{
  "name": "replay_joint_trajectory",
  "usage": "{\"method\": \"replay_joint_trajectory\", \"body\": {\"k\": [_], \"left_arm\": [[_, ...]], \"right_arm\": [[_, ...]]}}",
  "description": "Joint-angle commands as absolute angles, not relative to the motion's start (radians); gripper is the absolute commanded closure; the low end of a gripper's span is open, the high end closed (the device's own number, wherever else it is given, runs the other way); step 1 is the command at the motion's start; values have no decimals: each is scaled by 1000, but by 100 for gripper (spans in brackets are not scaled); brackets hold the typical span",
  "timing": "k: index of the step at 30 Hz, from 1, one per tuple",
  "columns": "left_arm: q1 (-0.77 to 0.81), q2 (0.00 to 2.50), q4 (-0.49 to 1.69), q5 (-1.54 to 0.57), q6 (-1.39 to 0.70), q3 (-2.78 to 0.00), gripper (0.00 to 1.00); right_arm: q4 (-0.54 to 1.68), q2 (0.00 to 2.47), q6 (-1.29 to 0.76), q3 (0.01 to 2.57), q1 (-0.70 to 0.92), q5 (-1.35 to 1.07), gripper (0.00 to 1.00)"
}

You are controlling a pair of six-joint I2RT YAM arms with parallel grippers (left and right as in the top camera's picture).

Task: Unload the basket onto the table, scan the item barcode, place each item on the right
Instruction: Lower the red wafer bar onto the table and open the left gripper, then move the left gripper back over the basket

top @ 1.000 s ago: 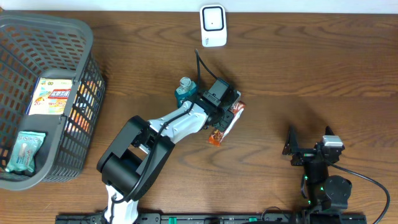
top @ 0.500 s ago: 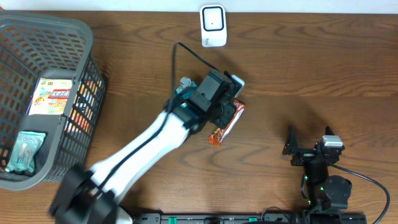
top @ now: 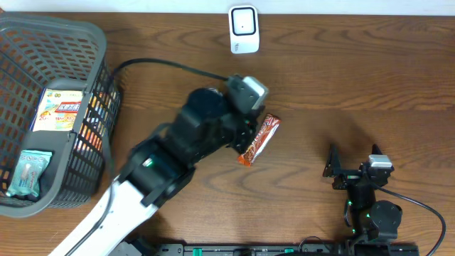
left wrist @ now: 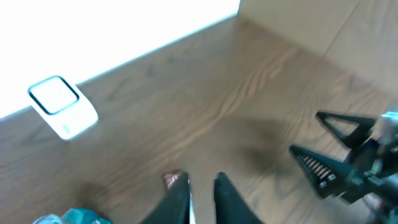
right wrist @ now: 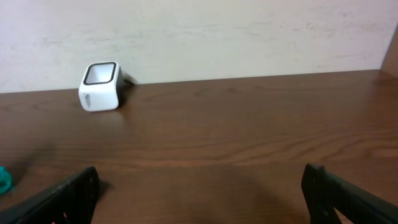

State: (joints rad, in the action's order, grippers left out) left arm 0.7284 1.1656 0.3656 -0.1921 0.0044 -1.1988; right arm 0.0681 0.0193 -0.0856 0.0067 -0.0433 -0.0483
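Right jaws spread wide, snack bar [top: 259, 138] well apart from scanner [top: 243, 29]

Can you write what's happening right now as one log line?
left gripper: high above table, grip unclear | right gripper: open, empty | scanner: apart from snack bar

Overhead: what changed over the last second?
The left arm swung left and up toward the camera, its wrist now covering the teal bottle from above; the left gripper is high above the table. Bar, scanner, basket, right gripper unmoved.
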Motion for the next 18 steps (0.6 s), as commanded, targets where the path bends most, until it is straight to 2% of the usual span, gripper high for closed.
{"method": "replay_joint_trajectory", "body": {"k": [1,2,7,10,11,12,18], "left_arm": [[725,1090,364,-122,3,-1197,71],[725,1072,363,-94,4,-1197,61],[725,995,361,80,4,-1197,32],[725,964,361,167,4,-1198,20],[724,950,361,204,4,-1204,9],[723,944,361,224,4,-1209,3],[723,925,358,467,56,-1253,2]], "right_arm": [[72,18,-73,6,-38,-43,1],[72,18,-73,6,-38,-43,1],[72,18,-73,6,-38,-43,1],[72,18,-73,6,-38,-43,1],[72,18,-73,6,-38,-43,1],[72,18,-73,6,-38,-43,1],[72,18,-73,6,-38,-43,1]]}}
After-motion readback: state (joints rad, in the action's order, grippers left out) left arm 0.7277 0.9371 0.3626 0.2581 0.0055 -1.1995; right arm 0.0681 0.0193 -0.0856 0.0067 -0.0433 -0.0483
